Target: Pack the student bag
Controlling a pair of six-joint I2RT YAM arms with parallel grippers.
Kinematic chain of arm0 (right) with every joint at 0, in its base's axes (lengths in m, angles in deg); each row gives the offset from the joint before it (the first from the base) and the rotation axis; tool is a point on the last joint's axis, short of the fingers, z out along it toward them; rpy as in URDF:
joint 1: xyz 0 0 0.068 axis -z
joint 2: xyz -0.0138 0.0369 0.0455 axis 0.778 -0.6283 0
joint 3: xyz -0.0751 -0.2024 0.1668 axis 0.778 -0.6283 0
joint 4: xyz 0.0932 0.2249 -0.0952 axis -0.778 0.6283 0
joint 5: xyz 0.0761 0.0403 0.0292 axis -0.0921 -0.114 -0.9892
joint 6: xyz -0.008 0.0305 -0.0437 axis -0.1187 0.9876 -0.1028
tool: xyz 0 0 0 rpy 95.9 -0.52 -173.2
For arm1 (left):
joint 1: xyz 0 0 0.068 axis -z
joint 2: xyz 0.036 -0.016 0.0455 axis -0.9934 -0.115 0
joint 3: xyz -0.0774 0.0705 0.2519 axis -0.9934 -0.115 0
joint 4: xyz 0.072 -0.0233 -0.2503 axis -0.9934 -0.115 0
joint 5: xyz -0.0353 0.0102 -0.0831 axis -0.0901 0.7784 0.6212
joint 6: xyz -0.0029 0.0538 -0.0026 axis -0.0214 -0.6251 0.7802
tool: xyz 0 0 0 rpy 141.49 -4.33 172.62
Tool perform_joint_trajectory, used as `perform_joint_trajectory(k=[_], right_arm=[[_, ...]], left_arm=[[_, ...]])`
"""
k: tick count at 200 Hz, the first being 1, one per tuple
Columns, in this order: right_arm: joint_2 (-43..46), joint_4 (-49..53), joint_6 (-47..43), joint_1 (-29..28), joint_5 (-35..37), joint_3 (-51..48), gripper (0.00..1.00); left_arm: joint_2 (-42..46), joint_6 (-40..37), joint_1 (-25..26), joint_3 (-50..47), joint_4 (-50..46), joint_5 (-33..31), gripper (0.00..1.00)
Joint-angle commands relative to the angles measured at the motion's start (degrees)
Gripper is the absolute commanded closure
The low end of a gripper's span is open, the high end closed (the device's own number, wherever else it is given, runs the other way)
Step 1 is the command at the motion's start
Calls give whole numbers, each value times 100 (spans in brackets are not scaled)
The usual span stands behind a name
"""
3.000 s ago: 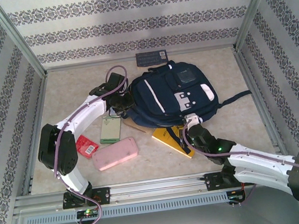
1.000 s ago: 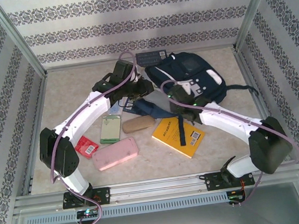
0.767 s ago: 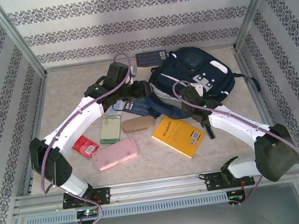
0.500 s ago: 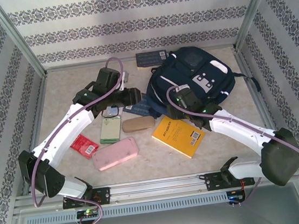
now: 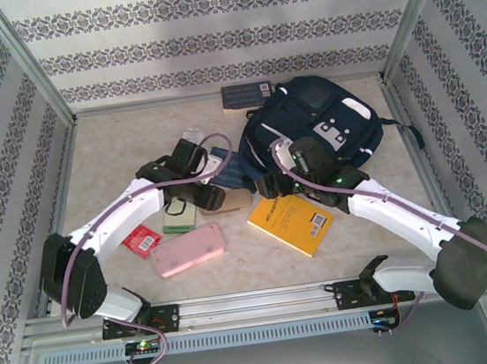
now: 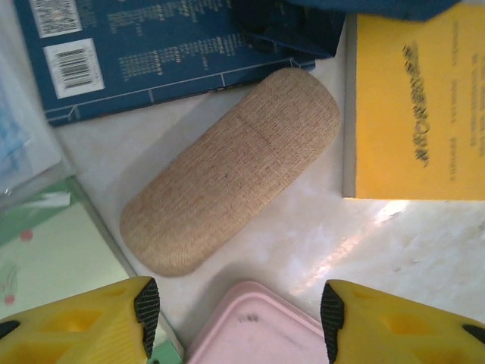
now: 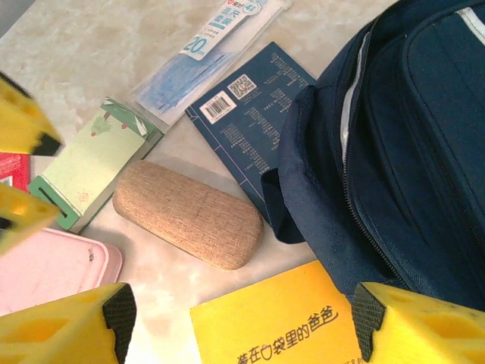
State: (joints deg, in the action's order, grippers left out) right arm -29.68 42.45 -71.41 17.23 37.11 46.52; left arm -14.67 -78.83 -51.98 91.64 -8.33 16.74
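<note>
Since the earliest frame the student bag (image 5: 317, 133) has shifted from the table's centre toward its far right corner, and in the top view my left gripper (image 5: 201, 198) has dropped back over the tan case (image 5: 228, 200), with my right gripper (image 5: 270, 184) at the bag's near-left edge. Left wrist view: my left gripper (image 6: 235, 303) is half open and empty; the case (image 6: 231, 171) lies just ahead with its long axis diagonal to the fingers, so this arm is nearer. Right wrist view: my right gripper (image 7: 241, 315) is wide and empty, and here the bag's zip (image 7: 347, 114) shows, right of the case (image 7: 188, 214).
</note>
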Motion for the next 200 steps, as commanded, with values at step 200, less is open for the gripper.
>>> perform_joint_trajectory(k=[200], right_arm=[[1039, -336, 956, 1099, -598, -775, 15]], left_arm=[[-2365, -3052, 92, 523, 684, 124, 11]])
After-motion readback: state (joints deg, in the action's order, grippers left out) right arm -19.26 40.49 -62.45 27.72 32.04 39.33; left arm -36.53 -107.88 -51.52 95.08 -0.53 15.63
